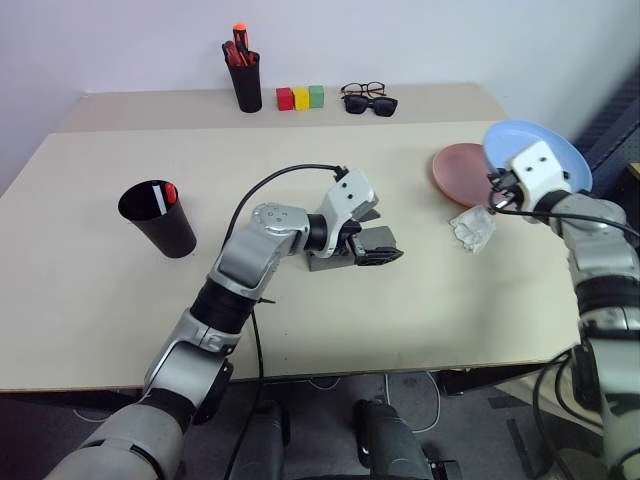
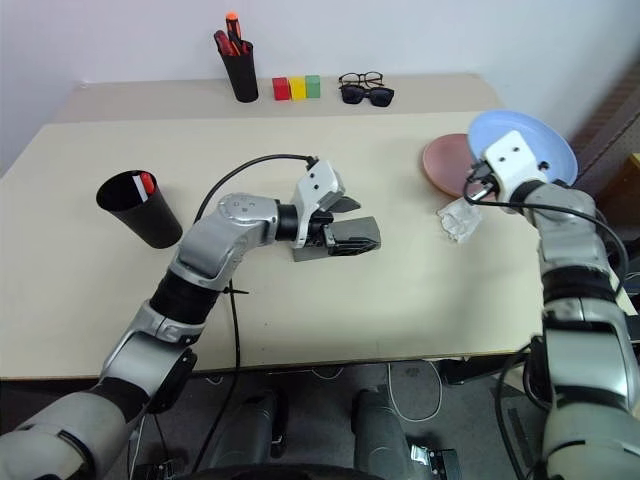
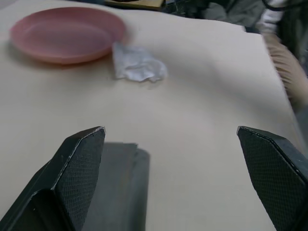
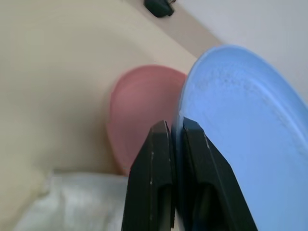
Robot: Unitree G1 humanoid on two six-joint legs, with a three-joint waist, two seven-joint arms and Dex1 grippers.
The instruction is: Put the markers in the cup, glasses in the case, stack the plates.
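On the beige table [image 1: 420, 300], our right gripper [image 4: 174, 132] pinches the blue plate [image 1: 555, 150] above the pink plate [image 1: 458, 170] at far right; our left gripper [image 3: 173, 159] gapes wide over the grey case [image 1: 335, 262] mid-table.

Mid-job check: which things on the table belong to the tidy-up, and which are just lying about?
Job things:
- light blue round plastic plate, pinched in right gripper
- salmon pink round plate
- wide black tapered cup holding red-capped marker
- grey clamshell case, beside open left gripper

Lying about:
- crumpled white wrapper
- coloured blocks
- tall black pen pot
- dark sunglasses
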